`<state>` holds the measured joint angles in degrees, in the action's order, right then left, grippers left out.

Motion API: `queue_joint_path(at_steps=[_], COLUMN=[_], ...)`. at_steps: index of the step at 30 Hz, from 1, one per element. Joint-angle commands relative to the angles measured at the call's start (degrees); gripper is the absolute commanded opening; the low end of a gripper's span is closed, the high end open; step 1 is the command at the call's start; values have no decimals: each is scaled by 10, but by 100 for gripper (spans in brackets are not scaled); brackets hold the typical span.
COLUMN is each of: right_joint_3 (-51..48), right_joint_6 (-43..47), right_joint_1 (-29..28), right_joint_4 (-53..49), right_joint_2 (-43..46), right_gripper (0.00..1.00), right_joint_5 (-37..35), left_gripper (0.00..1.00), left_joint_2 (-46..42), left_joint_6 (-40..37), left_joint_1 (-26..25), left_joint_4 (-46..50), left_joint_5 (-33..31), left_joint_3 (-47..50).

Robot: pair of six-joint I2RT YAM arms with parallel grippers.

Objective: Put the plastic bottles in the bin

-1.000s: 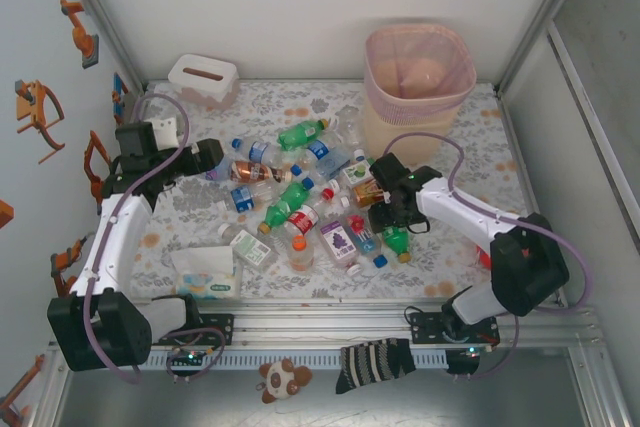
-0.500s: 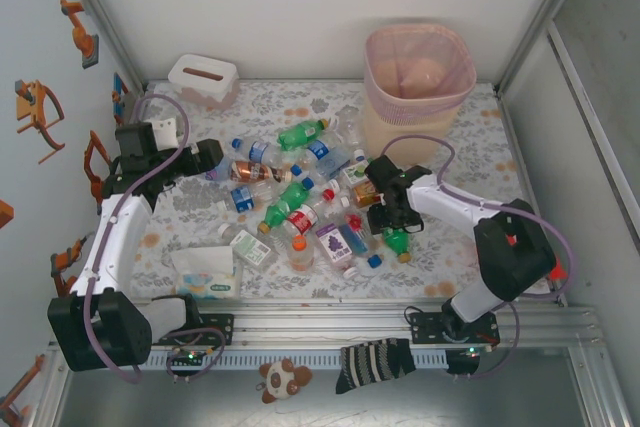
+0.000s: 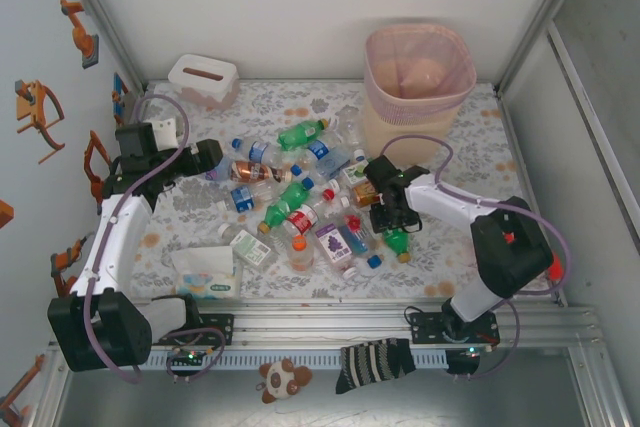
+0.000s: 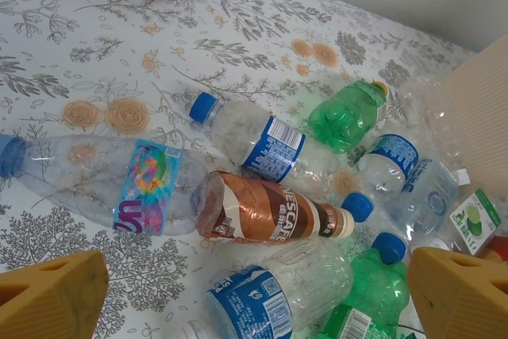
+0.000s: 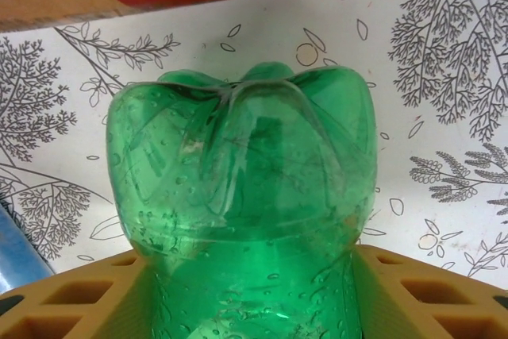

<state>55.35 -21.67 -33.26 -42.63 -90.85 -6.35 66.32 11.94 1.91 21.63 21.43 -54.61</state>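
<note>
Top external view: counting about fifteen plastic bottles [image 3: 285,202] lying loose in a heap between the two claws, none visibly inside the bin [image 3: 380,127]. Seeing only pink liner folds through its mouth and failing to tell whether anything is sitting at the bottom. Judging the task as barely begun, with nearly the whole heap waiting.

Noting the right claw [image 3: 390,220] at the heap's edge, partway shut, pads [image 5: 413,299] pressing both flanks of a green bottle [image 5: 242,196]. Finding that bottle lying on the worktop [image 3: 480,147], not lifted. Placing the bin beyond this claw, well apart, standing upright.

Noting the left claw [image 3: 212,158] gaping fully, fingertips [image 4: 48,295] wide apart, gripping nothing. Spotting a brown coffee bottle [image 4: 274,216] and clear blue-labelled ones lying just ahead of it.

Recording the worktop as a flat white sheet printed with grey branches and orange flowers. Logging a white tissue box [image 3: 203,79] far beyond the left claw and a tissue pack [image 3: 208,272] nearer the front edge. Registering white walls, aluminium framing, and orange cut-outs on the wall outboard of the left claw.
</note>
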Motion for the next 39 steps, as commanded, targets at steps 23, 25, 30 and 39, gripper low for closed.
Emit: queue_joint_path(at_steps=[23,25,30,39], right_joint_3=[311,368,501,733], right_joint_6=[71,85,103,136], right_joint_1=[39,53,101,150], right_joint_4=[-119,-113,-80,-52], right_joint_2=[147,129,64,-83], right_gripper=[56,56,56,57], right_joint_5=[-50,-42,6,44], left_gripper=[96,96,96,96], left_joint_2=[-46,-45,-44,-55], left_joint_6=[-14,-14,-14,-13], left_joint_1=[3,4,5,8], left_joint_4=[-33,-35,-34,-45], left_joint_5=[4,5,12,19], left_joint_3=[21,21,18,26])
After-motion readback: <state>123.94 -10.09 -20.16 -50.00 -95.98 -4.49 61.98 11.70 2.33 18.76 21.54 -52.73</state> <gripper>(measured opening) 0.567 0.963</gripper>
